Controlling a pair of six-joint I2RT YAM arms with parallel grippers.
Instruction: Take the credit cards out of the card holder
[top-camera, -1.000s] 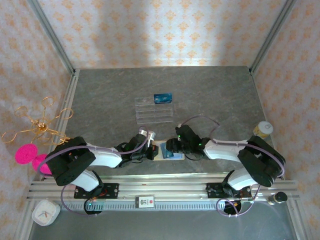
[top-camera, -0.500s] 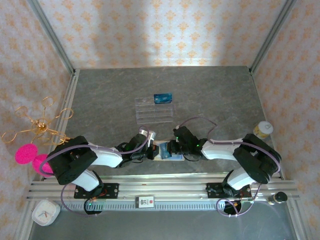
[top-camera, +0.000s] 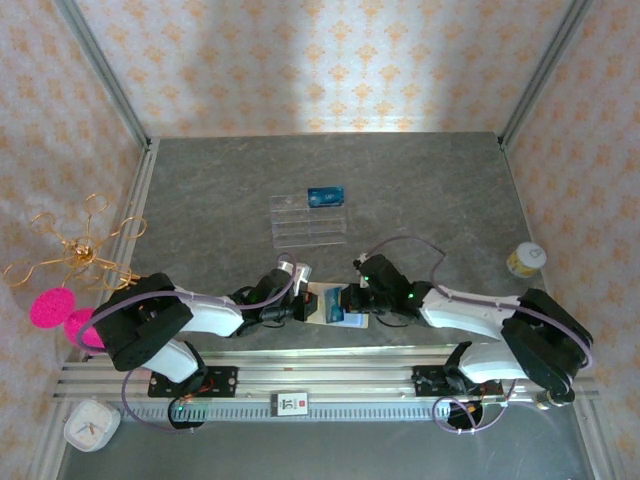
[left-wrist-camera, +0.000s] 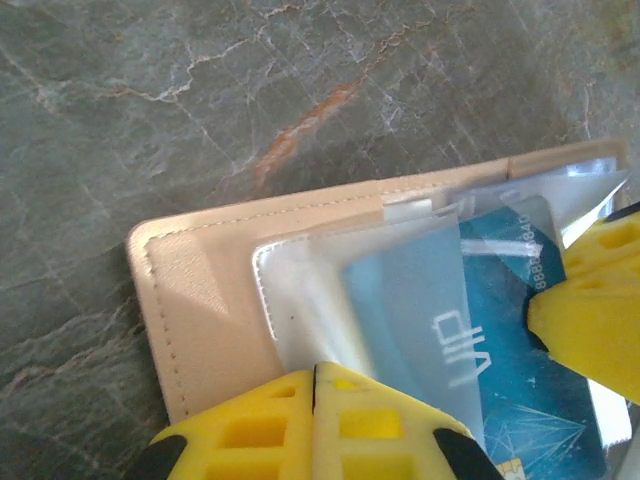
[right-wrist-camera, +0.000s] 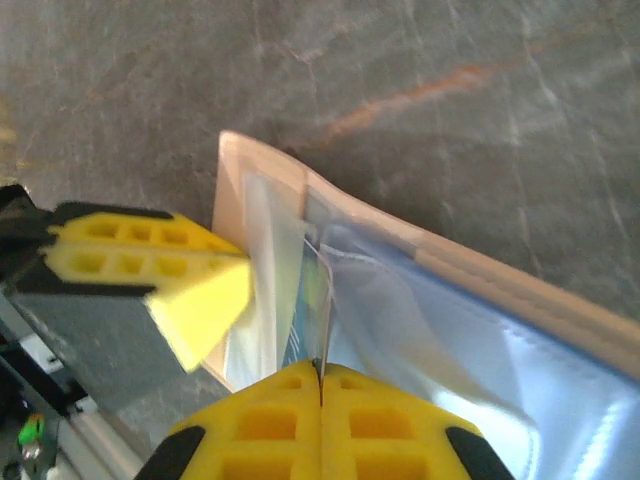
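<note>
Card holder (left-wrist-camera: 200, 290) lies open at the worktop's (top-camera: 420, 190) near edge, left pincer (left-wrist-camera: 315, 385) clenched empty and apparently pinning it, right pincer (right-wrist-camera: 322, 375) clenched on what looks like a blue credit card's (left-wrist-camera: 520, 370) edge; we judge a slow, flat pull best.

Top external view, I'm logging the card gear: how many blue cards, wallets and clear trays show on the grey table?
Flat blue rectangular cards: 2
Beige folding wallet: 1
Clear plastic compartment tray: 1
Total: 4
</note>
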